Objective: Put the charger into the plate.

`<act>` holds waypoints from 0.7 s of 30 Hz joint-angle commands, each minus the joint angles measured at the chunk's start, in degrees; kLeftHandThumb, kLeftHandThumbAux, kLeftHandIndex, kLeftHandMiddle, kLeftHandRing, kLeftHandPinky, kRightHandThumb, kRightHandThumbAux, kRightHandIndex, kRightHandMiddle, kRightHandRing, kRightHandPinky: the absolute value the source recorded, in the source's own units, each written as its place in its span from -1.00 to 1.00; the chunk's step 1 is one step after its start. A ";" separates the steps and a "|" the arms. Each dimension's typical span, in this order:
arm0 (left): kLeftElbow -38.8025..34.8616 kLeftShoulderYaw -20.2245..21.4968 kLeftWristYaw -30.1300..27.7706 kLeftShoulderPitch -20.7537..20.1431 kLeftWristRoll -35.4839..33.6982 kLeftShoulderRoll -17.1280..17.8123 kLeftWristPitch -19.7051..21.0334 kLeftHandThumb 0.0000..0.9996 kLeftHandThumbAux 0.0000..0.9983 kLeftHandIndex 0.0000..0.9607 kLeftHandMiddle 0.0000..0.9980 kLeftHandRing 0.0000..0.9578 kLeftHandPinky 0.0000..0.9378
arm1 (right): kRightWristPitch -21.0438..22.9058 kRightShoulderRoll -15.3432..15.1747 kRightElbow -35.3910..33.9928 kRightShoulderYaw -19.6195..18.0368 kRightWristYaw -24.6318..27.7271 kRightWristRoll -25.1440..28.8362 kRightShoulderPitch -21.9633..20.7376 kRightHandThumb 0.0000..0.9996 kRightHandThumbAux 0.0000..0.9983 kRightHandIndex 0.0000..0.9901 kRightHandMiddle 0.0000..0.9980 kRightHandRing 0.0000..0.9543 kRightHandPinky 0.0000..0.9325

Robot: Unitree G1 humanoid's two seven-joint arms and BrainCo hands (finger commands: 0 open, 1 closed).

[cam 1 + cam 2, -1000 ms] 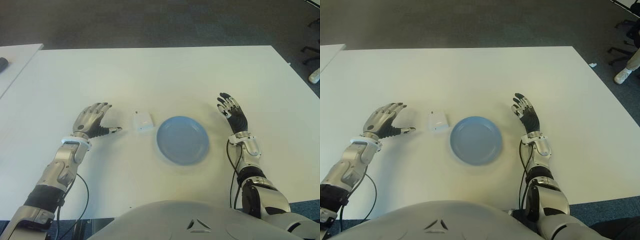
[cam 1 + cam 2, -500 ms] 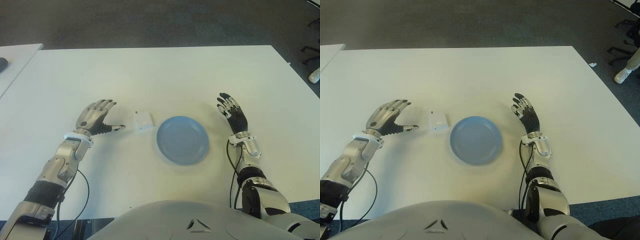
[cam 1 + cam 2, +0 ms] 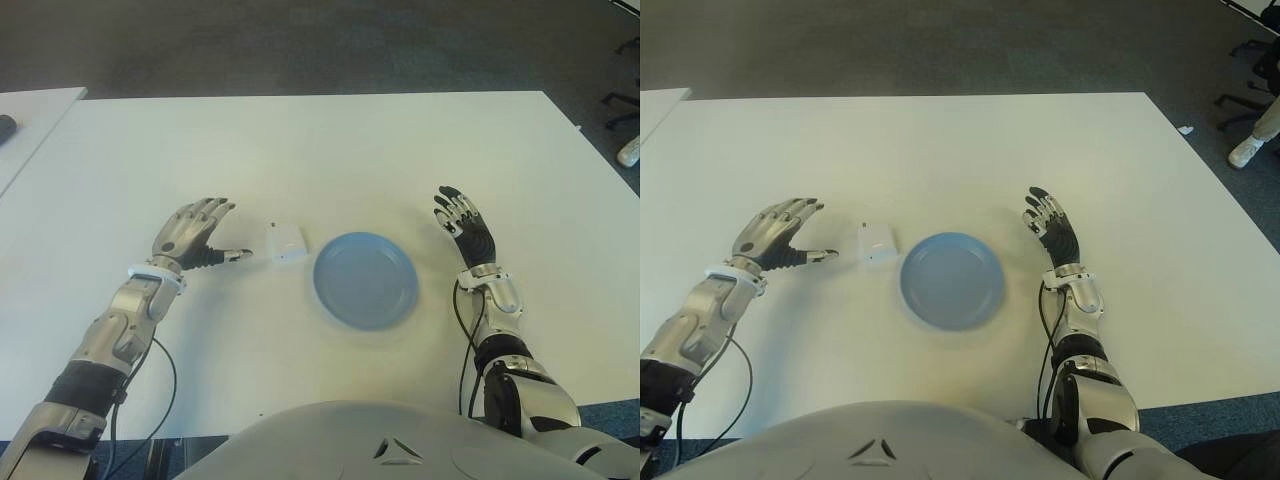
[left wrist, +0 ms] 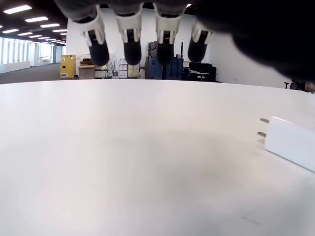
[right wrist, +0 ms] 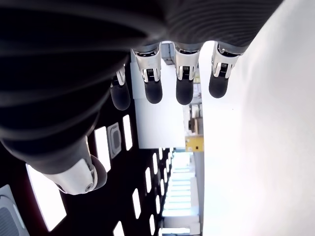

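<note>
Charger [image 3: 286, 243] lying flat beside plate [image 3: 366, 280], prongs toward empty, spread left hand [image 3: 190, 234], right hand [image 3: 463, 226] spread, idle

In the left wrist view the small white plastic charger [image 4: 293, 145] is cut off by the right edge, and the left hand [image 4: 147, 29] shows only blurred fingertips along the top.

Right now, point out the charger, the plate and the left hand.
charger [image 3: 286, 243]: left eye view, on the middle of its white body.
plate [image 3: 366, 280]: left eye view, on its bare blue centre.
left hand [image 3: 190, 235]: left eye view, on the back of the hand.
</note>
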 commanded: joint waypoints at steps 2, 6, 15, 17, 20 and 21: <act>-2.00 0.31 -2.35 -0.39 -0.34 0.86 -0.17 -0.33 -0.55 -0.82 -0.87 -0.90 -0.80 | 0.91 3.20 2.91 0.17 -0.46 0.54 5.80 -0.50 0.33 -0.76 -0.80 -0.83 -0.86; -3.75 0.74 -2.95 -0.06 -0.31 0.83 0.01 -0.33 -0.55 -0.82 -0.87 -0.90 -0.81 | 0.92 3.28 2.83 0.27 -0.60 0.48 5.82 -0.50 0.33 -0.76 -0.80 -0.83 -0.86; -8.18 1.58 -4.24 1.59 -0.97 -0.03 0.21 -0.33 -0.56 -0.84 -0.88 -0.92 -0.83 | 0.77 3.63 2.50 0.62 -1.02 0.32 6.09 -0.50 0.33 -0.76 -0.80 -0.83 -0.86; -8.25 1.69 -4.33 1.70 -1.10 -0.01 0.14 -0.33 -0.56 -0.84 -0.88 -0.92 -0.82 | 0.74 3.68 2.44 0.68 -1.08 0.30 6.15 -0.50 0.33 -0.76 -0.80 -0.83 -0.86; -8.78 1.72 -5.14 1.76 -1.25 -0.02 0.34 -0.34 -0.56 -0.85 -0.88 -0.92 -0.82 | 0.67 3.79 2.33 0.80 -1.20 0.26 6.27 -0.50 0.33 -0.76 -0.80 -0.83 -0.86; -8.91 1.69 -5.48 1.72 -1.28 -0.01 0.45 -0.34 -0.56 -0.85 -0.88 -0.92 -0.82 | 0.64 3.83 2.28 0.84 -1.24 0.25 6.32 -0.50 0.33 -0.76 -0.80 -0.83 -0.86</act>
